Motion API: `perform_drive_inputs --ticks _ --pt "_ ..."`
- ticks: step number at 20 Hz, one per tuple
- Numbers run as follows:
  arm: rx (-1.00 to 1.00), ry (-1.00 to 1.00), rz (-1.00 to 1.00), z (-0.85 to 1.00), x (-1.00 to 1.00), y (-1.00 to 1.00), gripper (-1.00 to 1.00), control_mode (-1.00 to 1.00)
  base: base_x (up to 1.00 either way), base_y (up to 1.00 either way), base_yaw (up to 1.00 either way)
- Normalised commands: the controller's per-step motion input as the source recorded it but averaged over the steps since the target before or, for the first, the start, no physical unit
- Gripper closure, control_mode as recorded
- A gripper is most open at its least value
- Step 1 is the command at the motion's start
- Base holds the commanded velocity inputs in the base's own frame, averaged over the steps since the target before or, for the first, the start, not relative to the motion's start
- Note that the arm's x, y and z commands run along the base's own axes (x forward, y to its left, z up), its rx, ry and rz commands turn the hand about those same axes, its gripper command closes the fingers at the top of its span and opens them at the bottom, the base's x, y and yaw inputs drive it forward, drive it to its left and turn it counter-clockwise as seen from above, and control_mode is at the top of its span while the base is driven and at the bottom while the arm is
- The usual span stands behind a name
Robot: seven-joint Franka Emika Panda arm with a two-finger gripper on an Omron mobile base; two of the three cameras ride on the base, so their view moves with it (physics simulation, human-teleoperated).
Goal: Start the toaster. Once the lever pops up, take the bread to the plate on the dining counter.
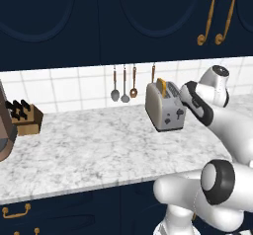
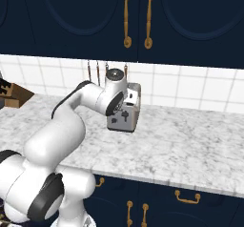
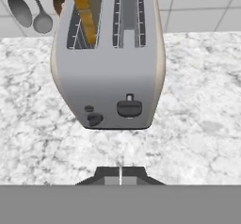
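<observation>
Pincer (image 3: pixel 120 175): fingertips pressed together, nothing between them — just short of the toaster's knob end, above the worktop.
Toaster (image 3: pixel 109 68): upright on the marbled worktop (image 3: pixel 197 124), near the tiled wall; dark lever (image 3: pixel 129 108) low on its end face.
Bread (image 3: pixel 84 11): upright in the left slot — top sticking out.
Hanging spoons (image 1: pixel 123 87): on the wall behind the toaster.
Knife block (image 1: pixel 25 116): far left, well apart.

Base views flank arm, share toaster (image 1: pixel 165 105); hand view close, facing its knob end.
</observation>
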Motion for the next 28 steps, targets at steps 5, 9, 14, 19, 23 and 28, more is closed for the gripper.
perform_drive_inputs --ticks 5,9,14,19,23,28 --pt "0.0 0.0 0.0 -0.24 0.62 -0.03 1.0 -1.0 0.0 0.0 0.0" --pt "0.0 0.0 0.0 -0.27 0.44 -0.09 1.0 -1.0 0.0 0.0 0.0" --pt "0.0 0.0 0.0 -0.21 0.39 -0.17 1.0 -1.0 0.0 0.0 0.0" --pt "0.0 0.0 0.0 -0.23 0.08 -0.05 1.0 -1.0 0.0 0.0 0.0" --pt "0.0 0.0 0.0 -0.18 0.0 0.0 1.0 -1.0 0.0 0.0 0.0" --pt "0.0 0.0 0.0 -0.17 0.0 0.06 1.0 -1.0 0.0 0.0 0.0"
